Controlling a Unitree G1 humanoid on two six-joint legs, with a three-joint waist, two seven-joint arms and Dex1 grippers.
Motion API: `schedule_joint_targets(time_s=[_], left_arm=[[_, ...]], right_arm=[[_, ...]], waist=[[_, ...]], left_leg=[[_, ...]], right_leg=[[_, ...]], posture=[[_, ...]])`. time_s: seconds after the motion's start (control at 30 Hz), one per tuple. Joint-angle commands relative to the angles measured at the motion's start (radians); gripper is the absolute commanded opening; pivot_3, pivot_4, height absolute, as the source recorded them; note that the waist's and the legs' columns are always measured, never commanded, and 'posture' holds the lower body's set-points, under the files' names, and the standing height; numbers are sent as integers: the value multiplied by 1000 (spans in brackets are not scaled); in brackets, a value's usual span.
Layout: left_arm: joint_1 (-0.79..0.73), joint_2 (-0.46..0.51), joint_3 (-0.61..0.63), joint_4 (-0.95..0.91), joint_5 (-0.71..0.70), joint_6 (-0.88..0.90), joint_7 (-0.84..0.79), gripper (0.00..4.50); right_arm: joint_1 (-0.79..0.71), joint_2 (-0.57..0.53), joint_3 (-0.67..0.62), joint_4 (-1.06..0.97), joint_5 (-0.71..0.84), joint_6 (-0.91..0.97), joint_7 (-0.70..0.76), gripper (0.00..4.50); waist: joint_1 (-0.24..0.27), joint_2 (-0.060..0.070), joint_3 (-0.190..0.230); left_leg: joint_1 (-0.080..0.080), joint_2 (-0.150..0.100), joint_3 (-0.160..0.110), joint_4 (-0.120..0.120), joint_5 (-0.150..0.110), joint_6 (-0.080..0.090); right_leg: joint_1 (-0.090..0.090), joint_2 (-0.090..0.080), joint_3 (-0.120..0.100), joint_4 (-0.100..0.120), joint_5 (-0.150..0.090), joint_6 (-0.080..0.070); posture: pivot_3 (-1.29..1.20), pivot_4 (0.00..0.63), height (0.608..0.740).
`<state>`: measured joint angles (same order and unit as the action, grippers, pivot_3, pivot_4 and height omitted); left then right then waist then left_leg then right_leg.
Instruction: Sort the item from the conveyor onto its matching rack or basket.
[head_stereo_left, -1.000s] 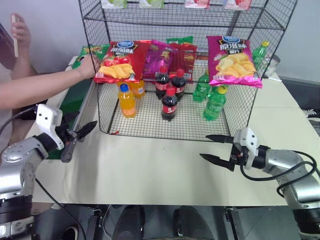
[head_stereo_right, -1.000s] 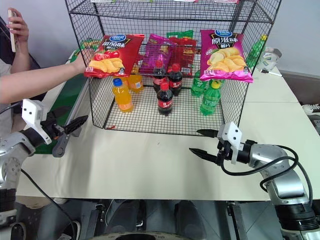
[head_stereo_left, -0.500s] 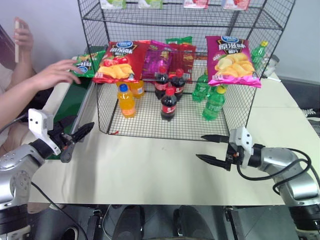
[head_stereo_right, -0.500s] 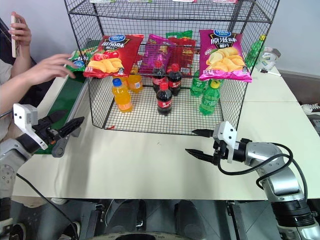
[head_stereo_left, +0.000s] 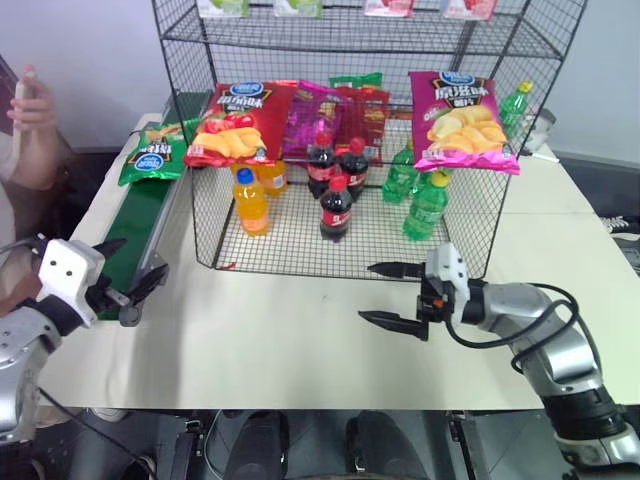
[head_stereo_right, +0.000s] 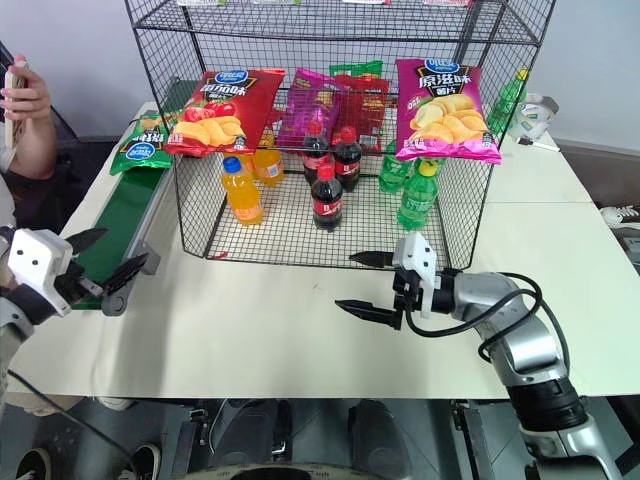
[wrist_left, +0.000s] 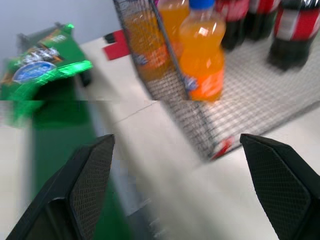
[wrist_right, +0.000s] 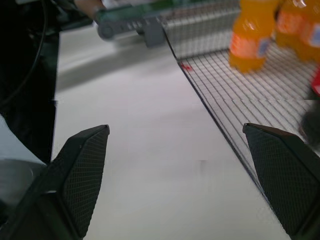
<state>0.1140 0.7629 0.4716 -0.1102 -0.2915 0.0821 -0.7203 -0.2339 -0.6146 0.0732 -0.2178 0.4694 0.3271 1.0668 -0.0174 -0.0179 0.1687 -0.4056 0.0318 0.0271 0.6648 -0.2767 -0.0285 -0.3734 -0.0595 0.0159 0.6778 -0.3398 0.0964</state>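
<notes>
The green chip bag (head_stereo_left: 152, 160) is lying on the far end of the green conveyor (head_stereo_left: 130, 230), over at about 10 o'clock in the head view, just left of the black wire rack (head_stereo_left: 350, 130) — not touching either gripper. The left gripper (head_stereo_left: 125, 283) hangs over the near end of the belt at 9 o'clock with its jaws spread wide and nothing in them. The right gripper (head_stereo_left: 385, 293) is out over the bare counter (head_stereo_left: 290, 340) at roughly 5 o'clock, just in front of the rack, pointing left — jaws also spread, empty. On the rack, a red chip bag (head_stereo_left: 232, 122) and a magenta chip bag (head_stereo_left: 462, 120) hang at the front, with orange, cola and green bottles standing on the tier below. A person's hand (head_stereo_left: 32, 105) is up at the far left edge.
</notes>
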Motion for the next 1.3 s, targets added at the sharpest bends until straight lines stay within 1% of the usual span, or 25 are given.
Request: schedule_joint_targets(time_s=[0.03, 0.17, 0.33, 0.53, 0.77, 0.87, 1.3], left_arm=[[77, 44, 90, 44, 180, -224, 74, 4308], [163, 73, 137, 91, 309, -374, 144, 4308], [233, 107, 183, 143, 483, -497, 265, 4308], [252, 126, 146, 186, 575, -560, 335, 4308], [199, 146, 101, 256, 593, -576, 369, 4308], [177, 165, 65, 299, 616, -594, 383, 4308], [82, 212, -40, 425, 618, -643, 417, 4308]], right_arm=[[-47, 32, 28, -2, -29, -43, -5, 4456], [-76, 45, 70, 25, -63, -82, 34, 4456], [-128, 74, 91, 89, -81, -116, 54, 4456], [-134, 88, 111, 99, -80, -122, 85, 4456], [-111, 83, 127, 77, -84, -137, 121, 4456], [-98, 66, 154, 78, -123, -158, 131, 4456], [-78, 76, 159, 63, -155, -171, 94, 4456]], waist=[[0, 0, 0], [3, 0, 0], [0, -2, -1], [-1, -2, -1], [-2, -2, -1], [-2, -2, -1], [-3, -2, -1]], left_leg=[[0, 0, 0, 0, 0, 0], [0, 0, 1, -2, 0, 0], [-1, 0, 1, -2, 0, 0], [-1, 0, 1, -2, 0, 0], [-1, 0, 0, -2, 0, 0], [-1, 0, 0, -2, 0, 0], [-1, 0, 1, -2, 0, 0]], right_leg=[[0, 0, 0, 0, 0, 0], [-1, -1, 0, -2, 0, 0], [0, -2, -1, -3, 0, 0], [-1, -2, -1, -3, 0, 0], [-1, -2, -1, -3, 0, 0], [-1, -2, -1, -3, 0, 0], [-1, -2, -1, -2, 0, 0]], posture=[[0, 150, 739], [0, 150, 739], [0, 150, 739], [0, 150, 739], [0, 150, 739], [0, 150, 739], [0, 150, 739]])
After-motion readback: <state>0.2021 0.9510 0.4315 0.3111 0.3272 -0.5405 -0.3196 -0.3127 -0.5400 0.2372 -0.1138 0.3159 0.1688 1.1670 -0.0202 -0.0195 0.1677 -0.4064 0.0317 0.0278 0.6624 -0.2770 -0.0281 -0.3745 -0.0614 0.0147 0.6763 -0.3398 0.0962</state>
